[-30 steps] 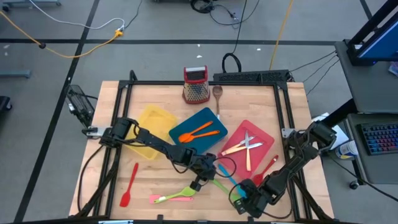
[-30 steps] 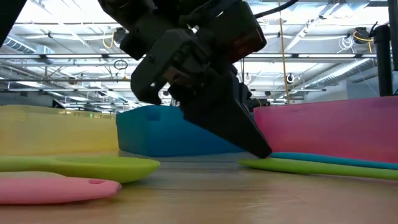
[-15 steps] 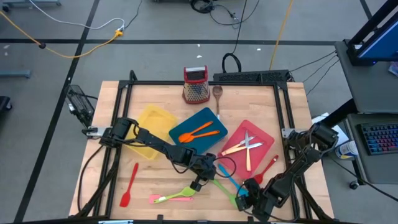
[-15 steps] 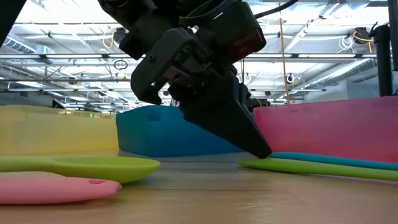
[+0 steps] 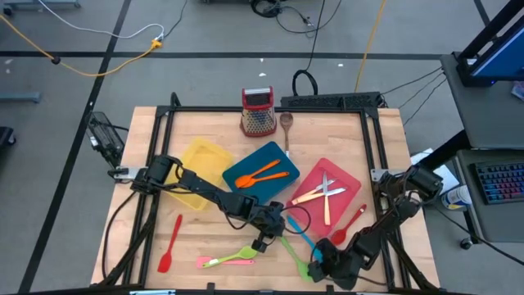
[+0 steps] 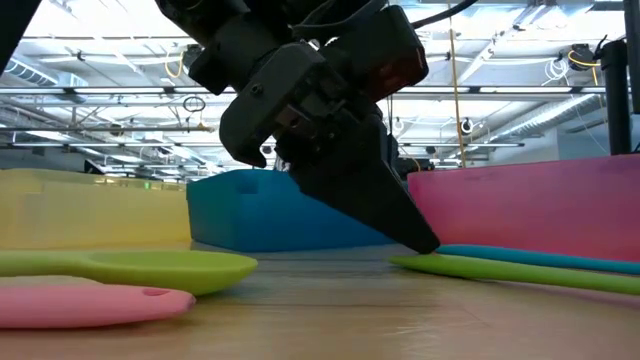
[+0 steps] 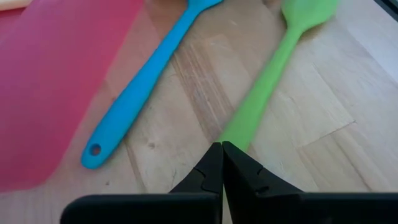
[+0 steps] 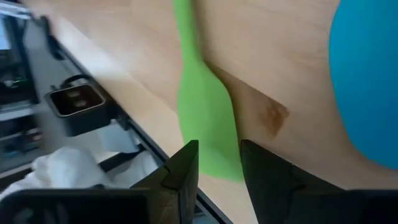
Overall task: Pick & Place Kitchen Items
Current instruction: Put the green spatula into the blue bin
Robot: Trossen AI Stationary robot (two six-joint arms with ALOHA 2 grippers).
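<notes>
A green spatula (image 5: 295, 254) lies flat on the wood near the table's front edge, next to a blue spatula (image 5: 307, 239). My left gripper (image 5: 268, 238) is shut at the green spatula's handle end. My right gripper (image 5: 315, 267) is open at the table's front edge. Its fingers (image 8: 186, 165) stand at the green spatula's blade (image 8: 208, 121), and I cannot tell whether they touch it. The blue spatula's blade (image 8: 367, 81) lies beside it. My left gripper has its shut fingertips (image 7: 221, 149) on the free end of the green spatula's handle (image 7: 239, 127). The fingers slant down from the table's left and far side (image 6: 425, 243). The spatula lies flat on the table. I cannot tell whether the tips pinch it or only rest on it.
A teal tray (image 5: 246, 160) holds orange utensils, a red tray (image 5: 348, 176) holds cutlery, and a yellow tray (image 5: 201, 168) stands at the left. A red spatula (image 5: 169, 242), a pink spatula and green spoon (image 5: 225, 259), a red spoon (image 5: 350, 223), a wooden spoon (image 5: 286, 127) and a grater (image 5: 258, 111) lie around.
My right gripper has slid along the table's front edge toward the left, closing on the green spatula's blade.
</notes>
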